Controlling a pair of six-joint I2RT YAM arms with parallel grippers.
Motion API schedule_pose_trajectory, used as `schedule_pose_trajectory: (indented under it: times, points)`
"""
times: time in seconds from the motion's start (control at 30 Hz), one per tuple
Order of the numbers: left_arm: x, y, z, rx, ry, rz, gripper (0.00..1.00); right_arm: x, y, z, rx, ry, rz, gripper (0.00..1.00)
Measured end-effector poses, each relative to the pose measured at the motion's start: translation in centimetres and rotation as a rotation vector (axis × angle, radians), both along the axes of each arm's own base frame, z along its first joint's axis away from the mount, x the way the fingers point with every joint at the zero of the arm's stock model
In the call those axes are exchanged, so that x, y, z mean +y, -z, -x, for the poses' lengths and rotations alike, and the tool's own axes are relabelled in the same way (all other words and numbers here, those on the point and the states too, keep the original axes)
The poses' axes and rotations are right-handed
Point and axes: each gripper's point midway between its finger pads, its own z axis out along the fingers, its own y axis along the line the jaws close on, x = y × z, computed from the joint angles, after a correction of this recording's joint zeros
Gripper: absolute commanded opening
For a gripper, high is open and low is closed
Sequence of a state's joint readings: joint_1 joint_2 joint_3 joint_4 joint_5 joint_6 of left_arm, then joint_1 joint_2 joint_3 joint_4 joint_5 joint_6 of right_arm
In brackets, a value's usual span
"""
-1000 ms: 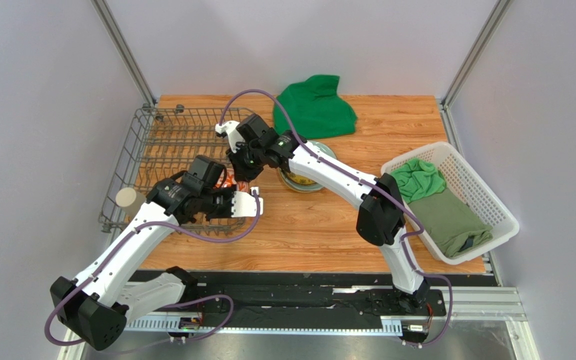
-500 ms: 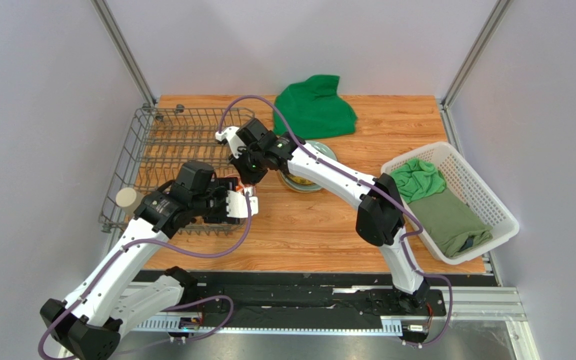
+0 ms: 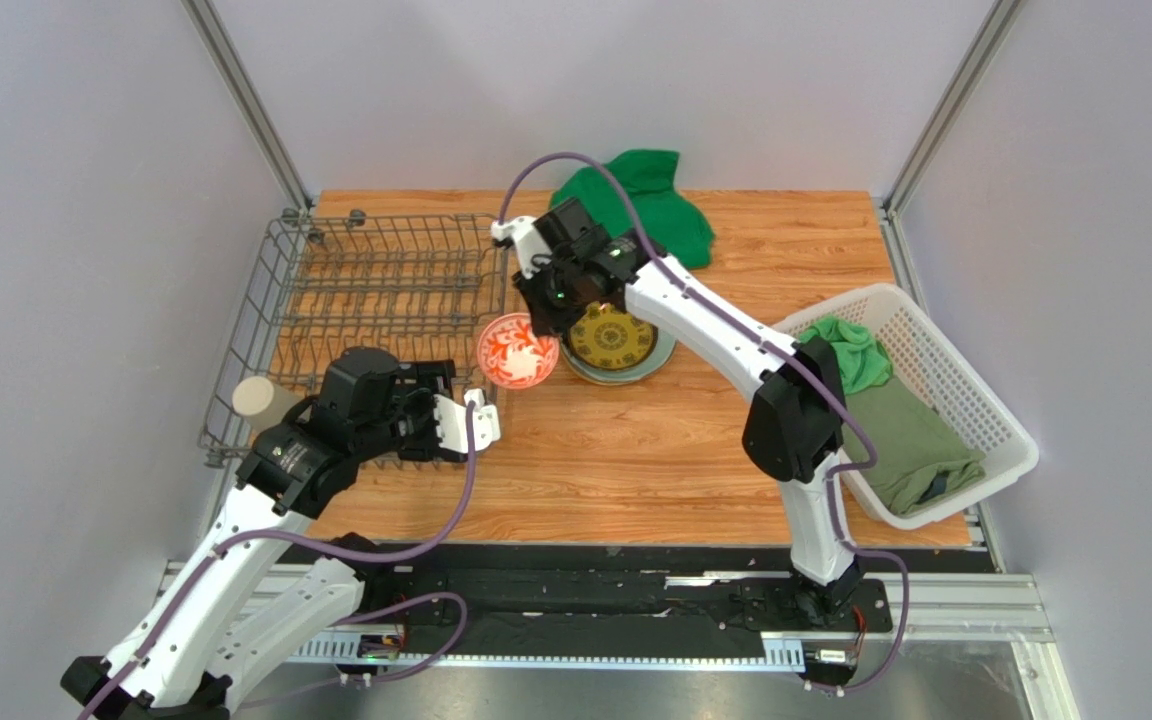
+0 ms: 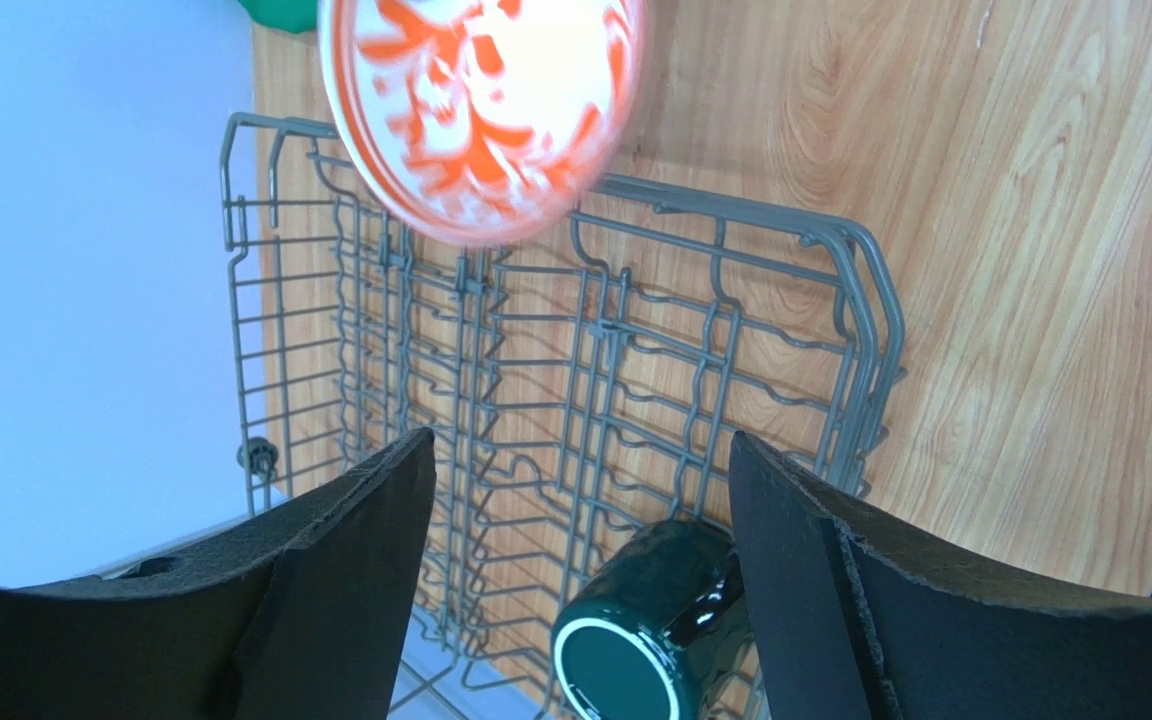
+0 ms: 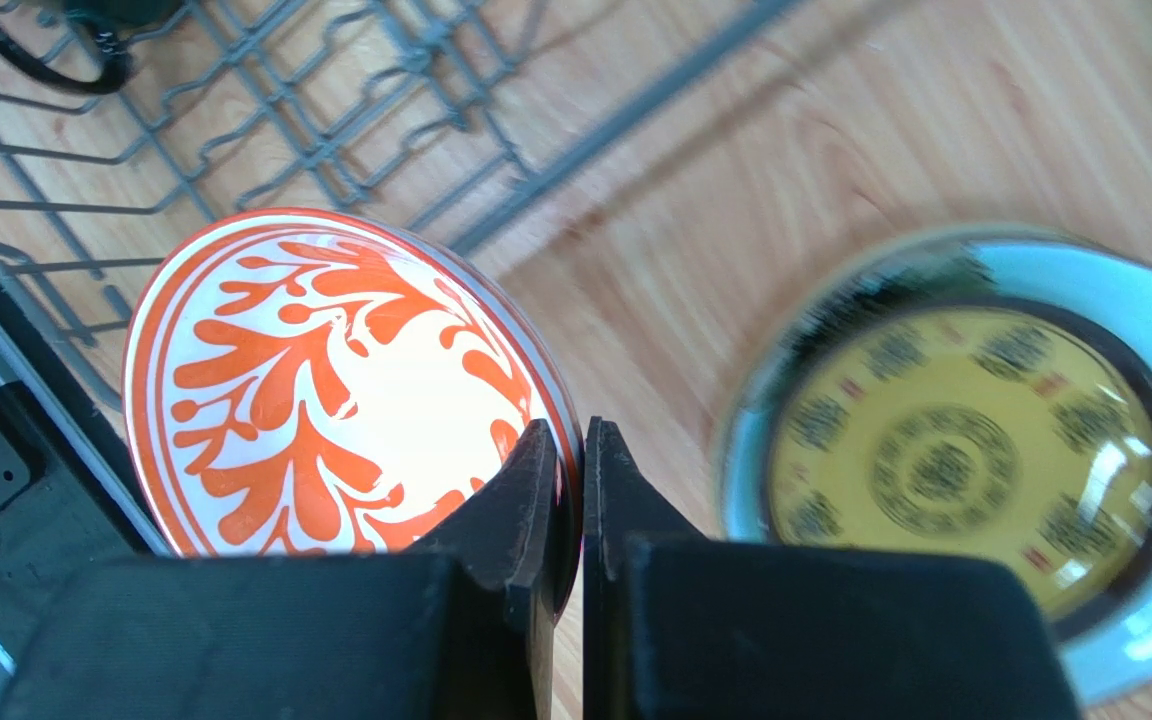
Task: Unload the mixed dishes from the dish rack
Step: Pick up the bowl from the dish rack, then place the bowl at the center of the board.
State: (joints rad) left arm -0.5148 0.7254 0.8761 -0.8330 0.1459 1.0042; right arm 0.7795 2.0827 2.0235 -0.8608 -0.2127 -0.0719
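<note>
Now right claw (image 5: 582,438) pinches red-and-white bowl (image 5: 327,375) rim, mouth tilted upward; left claw (image 4: 579,444) gapes empty

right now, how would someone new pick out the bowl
Start at the wire rack on the table's left. Off its right edge, the right gripper pinches the bowl by its rim. It alone is red-and-white; the plate beside it is yellow.

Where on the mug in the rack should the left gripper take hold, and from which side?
The mug lies on its side in the rack, base facing the open left gripper. Take its body, one finger on either side, coming straight at the base.
</note>
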Motion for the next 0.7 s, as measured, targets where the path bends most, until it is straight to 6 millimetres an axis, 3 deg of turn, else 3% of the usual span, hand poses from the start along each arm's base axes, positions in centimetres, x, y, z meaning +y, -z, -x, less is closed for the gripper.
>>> schedule_pose_trajectory:
  times: [0.17, 0.33, 0.5, 0.7]
  points:
    - [-0.1, 0.4, 0.0, -0.009, -0.016, 0.031, 0.80, -4.9, -1.1, -1.6, 0.019, 0.080, -0.004, 0.00]
    - [-0.2, 2.1, -0.2, 0.012, -0.029, 0.038, 0.80, -9.0, -1.1, -1.4, 0.042, 0.127, 0.012, 0.00]
    - [-0.2, 3.6, -0.6, 0.030, -0.053, 0.052, 0.80, -12.6, 0.0, -0.8, 0.088, 0.165, 0.026, 0.00]
    - [-0.3, 3.9, -1.5, 0.030, -0.087, 0.098, 0.81, -17.6, 2.2, 0.0, 0.139, 0.231, 0.068, 0.00]
